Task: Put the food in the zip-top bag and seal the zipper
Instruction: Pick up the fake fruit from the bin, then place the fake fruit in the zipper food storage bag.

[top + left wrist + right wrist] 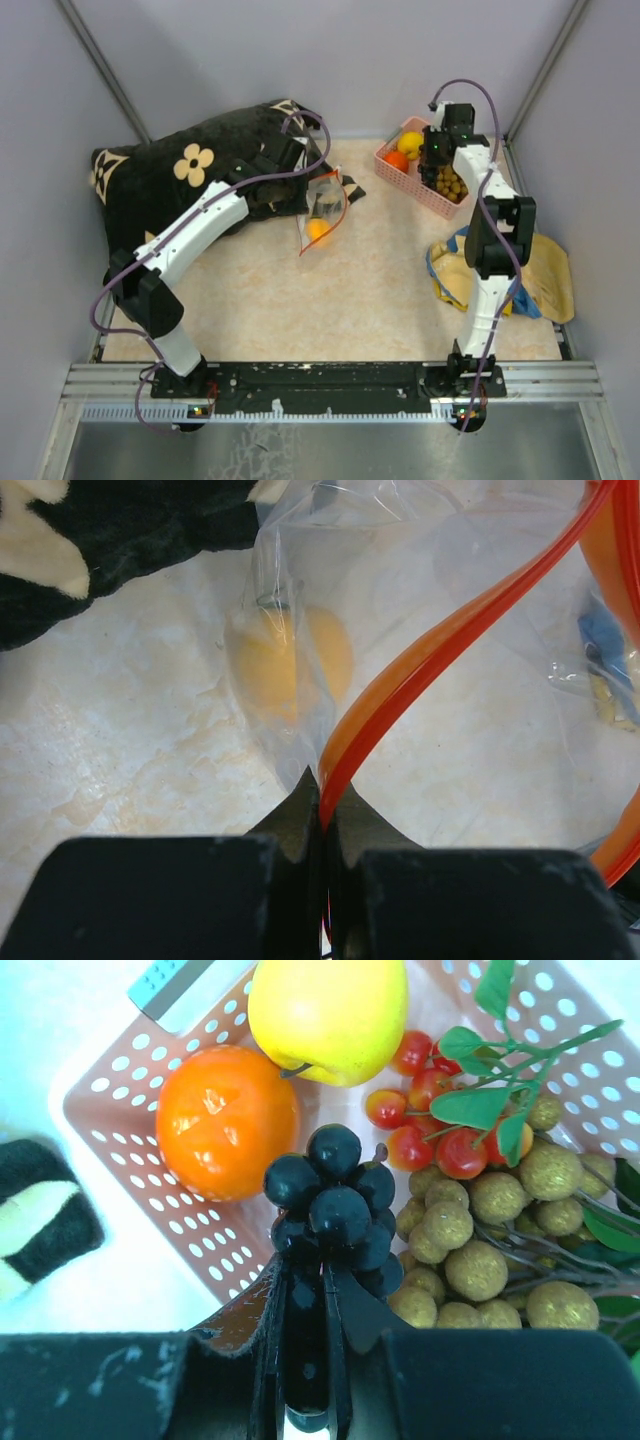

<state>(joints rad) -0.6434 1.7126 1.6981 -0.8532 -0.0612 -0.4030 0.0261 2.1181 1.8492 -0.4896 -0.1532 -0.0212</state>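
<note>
A black cloth with cream flower prints, the largest thing, is heaped at the far left of the beige mottled table; plain grey walls close in 3 sides. 1 yellow-and-blue cloth lies at the right. At far right, 1 pink basket holds 1 yellow fruit, 1 orange fruit, 1 bunch of tan-brown balls, 1 cluster of small red berries with green leaves, and 1 bunch of black grapes.

The right gripper is clenched on the black grapes, over the basket. The zip-top bag lies mid-table beside the black cloth, with 1 orange fruit inside. The left gripper is clamped on its zipper, which bows open.
</note>
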